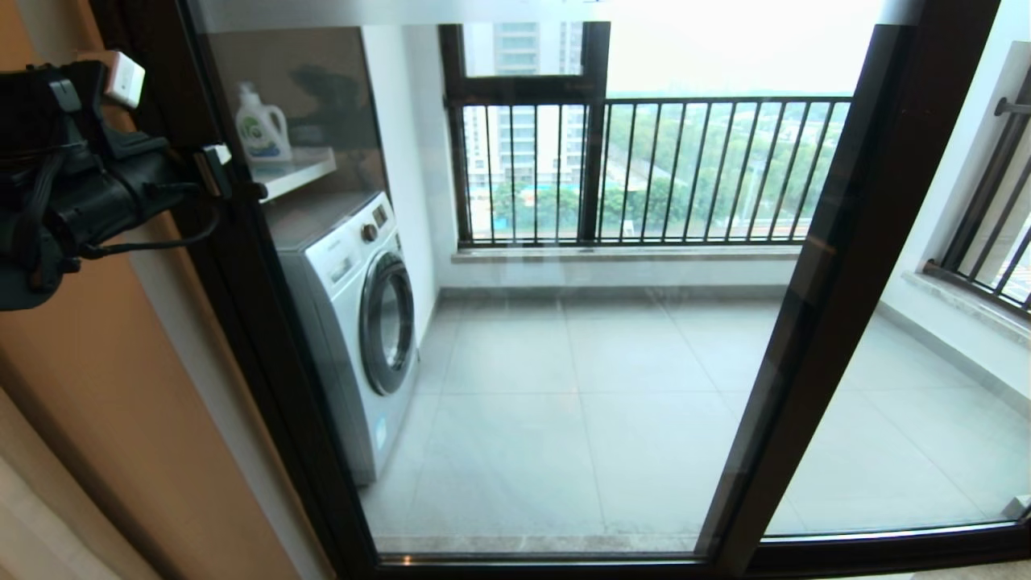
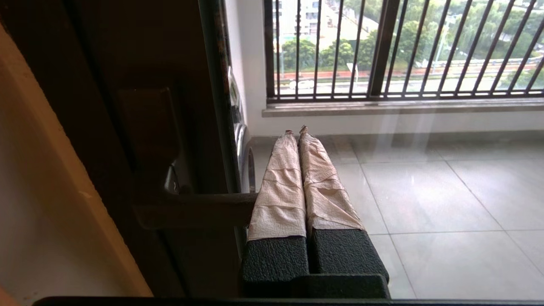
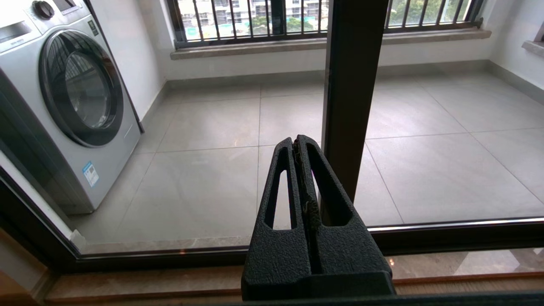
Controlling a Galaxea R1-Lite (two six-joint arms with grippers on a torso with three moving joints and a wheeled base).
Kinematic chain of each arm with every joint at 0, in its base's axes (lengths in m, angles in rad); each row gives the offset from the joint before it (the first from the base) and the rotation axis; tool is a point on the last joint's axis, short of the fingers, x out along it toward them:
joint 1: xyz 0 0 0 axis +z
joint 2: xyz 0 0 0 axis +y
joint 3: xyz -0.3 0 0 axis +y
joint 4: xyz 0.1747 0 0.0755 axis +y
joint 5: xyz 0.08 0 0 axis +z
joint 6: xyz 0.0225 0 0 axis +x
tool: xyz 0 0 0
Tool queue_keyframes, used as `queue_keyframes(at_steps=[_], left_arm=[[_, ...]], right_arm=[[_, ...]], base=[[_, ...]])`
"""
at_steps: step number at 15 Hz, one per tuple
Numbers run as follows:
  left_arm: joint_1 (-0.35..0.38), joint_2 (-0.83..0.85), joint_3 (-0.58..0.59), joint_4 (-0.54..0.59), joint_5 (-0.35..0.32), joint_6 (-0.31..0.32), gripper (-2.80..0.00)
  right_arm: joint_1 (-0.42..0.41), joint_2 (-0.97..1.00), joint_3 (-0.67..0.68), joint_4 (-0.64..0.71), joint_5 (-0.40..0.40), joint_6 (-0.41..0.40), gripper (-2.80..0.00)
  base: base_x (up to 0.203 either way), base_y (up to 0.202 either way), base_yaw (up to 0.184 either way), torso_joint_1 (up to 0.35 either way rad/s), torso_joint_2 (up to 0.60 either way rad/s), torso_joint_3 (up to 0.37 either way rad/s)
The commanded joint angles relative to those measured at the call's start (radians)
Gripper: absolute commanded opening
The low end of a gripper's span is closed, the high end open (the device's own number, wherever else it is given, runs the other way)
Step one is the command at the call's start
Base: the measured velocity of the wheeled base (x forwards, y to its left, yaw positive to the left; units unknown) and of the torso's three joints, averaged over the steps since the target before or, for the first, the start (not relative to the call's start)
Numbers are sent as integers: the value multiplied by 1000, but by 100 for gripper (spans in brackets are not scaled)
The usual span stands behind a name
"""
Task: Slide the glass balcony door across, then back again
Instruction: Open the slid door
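The glass balcony door [image 1: 564,387] fills the head view, its dark handled stile [image 1: 266,322] standing next to the tan wall at left. My left gripper [image 1: 211,167] is up against that stile at handle height. In the left wrist view its tape-wrapped fingers [image 2: 296,131] are shut with nothing between them, and they lie against the end of the slim dark handle [image 2: 195,208], close to the glass. My right gripper [image 3: 296,140] is shut and empty, held low before the bottom track near a second dark stile [image 3: 348,85]; the head view does not show it.
Behind the glass stand a washing machine [image 1: 362,322], a detergent bottle [image 1: 262,129] on a shelf and the black barred railing [image 1: 685,169]. A second dark-framed panel [image 1: 902,419] lies to the right. The tan wall [image 1: 105,403] borders the left side.
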Motion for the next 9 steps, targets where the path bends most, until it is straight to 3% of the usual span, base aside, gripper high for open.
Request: queue_keyframes(at_steps=[1,9], left_arm=[[0,45,-19,-5,-1,0,-280],[10,108,-42,1,2,2,-280]], right_arm=[[0,-1,12,-1,0,0,-280],[0,-1,12,-1,0,0,-280]], base=[[0,0,0,0,0,0],[0,0,0,0,0,0]])
